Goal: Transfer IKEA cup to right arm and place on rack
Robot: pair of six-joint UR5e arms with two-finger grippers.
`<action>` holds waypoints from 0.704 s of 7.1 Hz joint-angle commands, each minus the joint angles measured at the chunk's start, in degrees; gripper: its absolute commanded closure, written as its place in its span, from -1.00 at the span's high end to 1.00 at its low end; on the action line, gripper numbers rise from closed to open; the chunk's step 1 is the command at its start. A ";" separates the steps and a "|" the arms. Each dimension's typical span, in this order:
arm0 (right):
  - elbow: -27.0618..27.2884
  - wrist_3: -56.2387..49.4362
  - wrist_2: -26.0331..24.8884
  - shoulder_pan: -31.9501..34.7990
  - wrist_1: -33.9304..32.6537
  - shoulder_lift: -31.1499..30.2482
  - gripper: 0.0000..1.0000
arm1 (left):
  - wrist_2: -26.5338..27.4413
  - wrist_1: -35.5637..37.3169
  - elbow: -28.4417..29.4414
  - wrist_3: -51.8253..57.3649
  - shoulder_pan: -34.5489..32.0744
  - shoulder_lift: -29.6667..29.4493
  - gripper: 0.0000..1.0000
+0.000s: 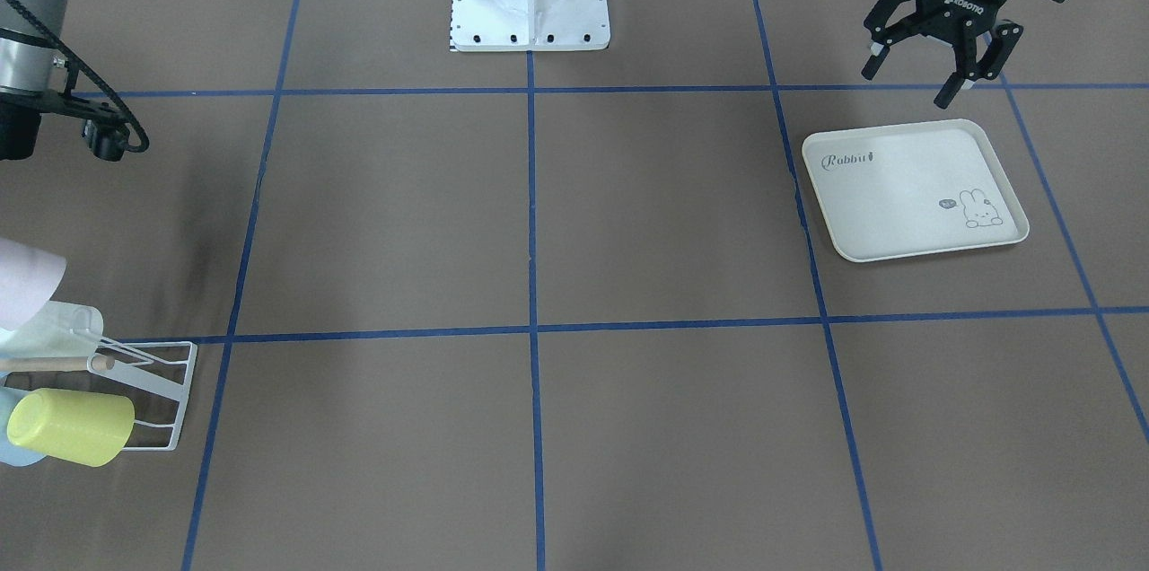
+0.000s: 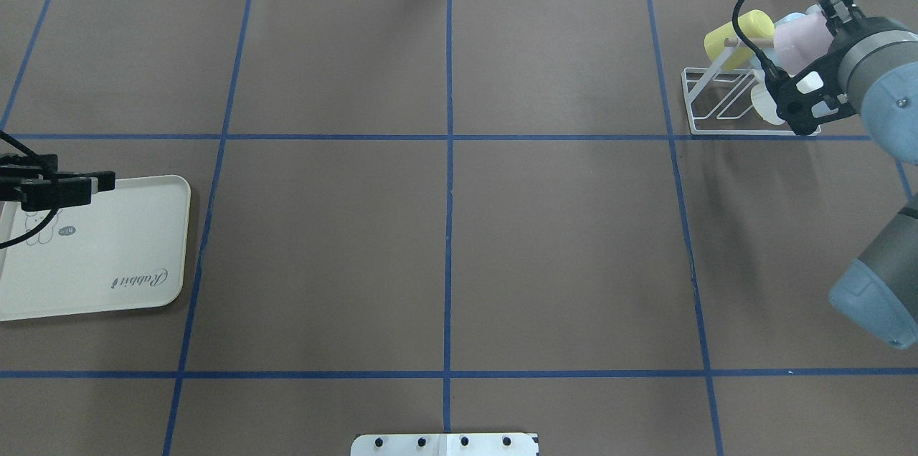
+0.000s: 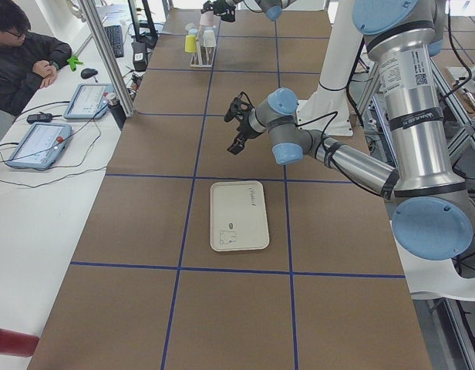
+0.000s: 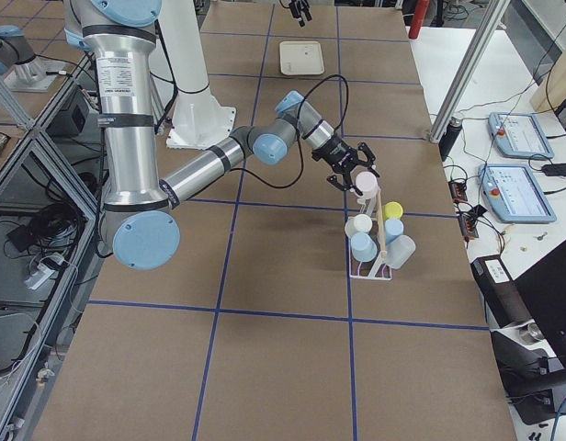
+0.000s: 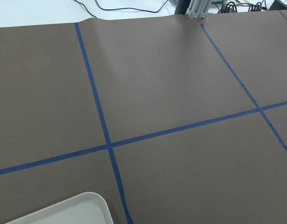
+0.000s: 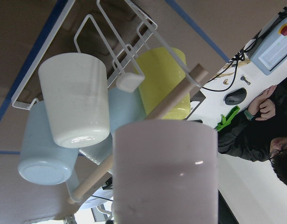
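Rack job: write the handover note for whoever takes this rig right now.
Left gripper: open, empty, hanging near the bare tray.
Right gripper: fingers spread either side of the pink cup, seemingly gripping, at the rack's top end.
Done: handover to the right arm; cup is at the rack, among other cups.
Left: confirm the cup sits on a prong, unclear here, then let go and back the right arm off.
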 commanded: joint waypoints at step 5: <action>-3.47 -0.01 -6.47 -4.78 -2.67 0.53 -1.00 | 0.00 -0.09 0.53 -0.47 0.00 -0.42 1.00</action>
